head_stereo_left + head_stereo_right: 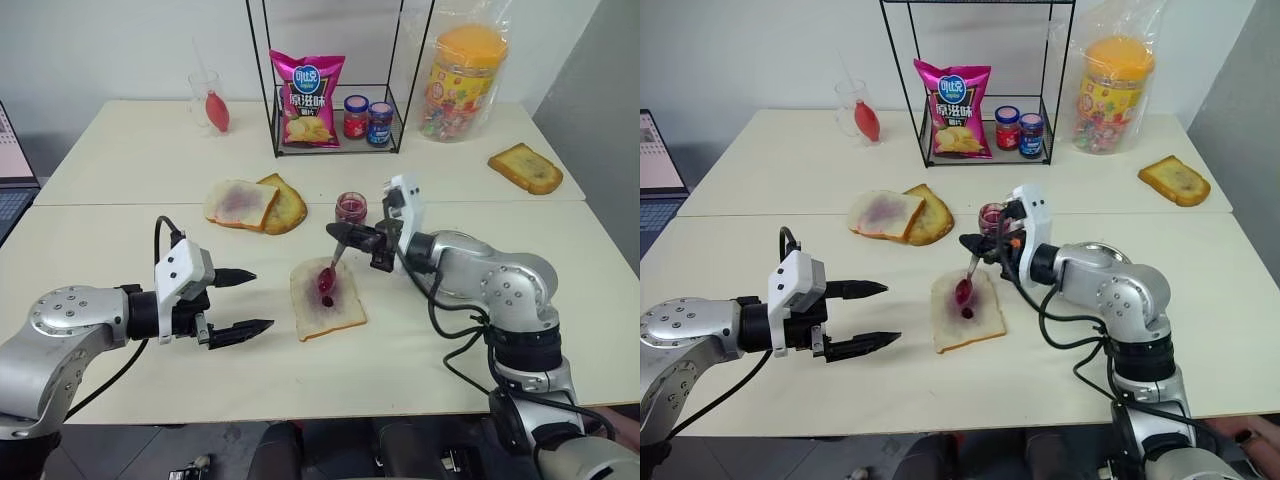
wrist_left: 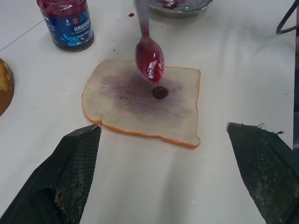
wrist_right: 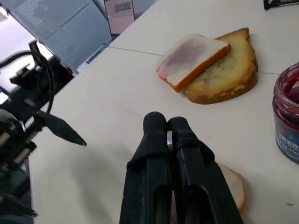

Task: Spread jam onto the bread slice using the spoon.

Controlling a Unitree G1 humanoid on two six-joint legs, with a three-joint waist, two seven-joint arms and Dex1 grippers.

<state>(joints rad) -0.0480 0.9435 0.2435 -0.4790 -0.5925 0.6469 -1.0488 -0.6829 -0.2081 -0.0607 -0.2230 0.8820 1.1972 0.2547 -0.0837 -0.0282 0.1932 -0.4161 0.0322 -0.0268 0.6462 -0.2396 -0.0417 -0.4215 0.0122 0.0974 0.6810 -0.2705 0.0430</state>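
Your right gripper [image 1: 340,233] pinches the spoon [image 1: 329,275], its red bowl hanging over the bread slice [image 1: 327,299] mid-surface, a dark blob under it. The jam [image 1: 351,207] stands just beyond the slice. Your left gripper [image 1: 243,301], fingers spread and empty, sits left of the slice.

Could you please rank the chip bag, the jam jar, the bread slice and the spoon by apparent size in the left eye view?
1. chip bag
2. bread slice, close behind, though nearer the camera
3. jam jar
4. spoon, slimmest
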